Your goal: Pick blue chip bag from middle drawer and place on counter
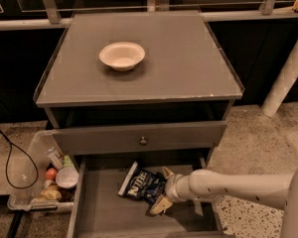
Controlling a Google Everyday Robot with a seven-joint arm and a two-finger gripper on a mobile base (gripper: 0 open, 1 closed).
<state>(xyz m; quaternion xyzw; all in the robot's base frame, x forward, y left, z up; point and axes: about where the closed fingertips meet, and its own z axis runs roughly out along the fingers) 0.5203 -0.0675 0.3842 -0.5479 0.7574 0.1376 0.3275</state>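
Observation:
The blue chip bag (138,184), dark navy with white lettering, lies in the open middle drawer (102,213) near its back. My gripper (162,190) reaches in from the right at the bag's right end. It is open, with one finger (167,173) behind the bag's end and the other (159,205) in front of it. The bag rests on the drawer bottom. The grey counter (169,68) lies above, further back in the view.
A cream bowl (121,55) sits on the counter's left half. A shut drawer front with a round knob (143,141) overhangs the open drawer. A clear bin (32,185) of packets and cups stands on the floor at the left, next to a black cable (10,157). A white post (288,71) rises at the right.

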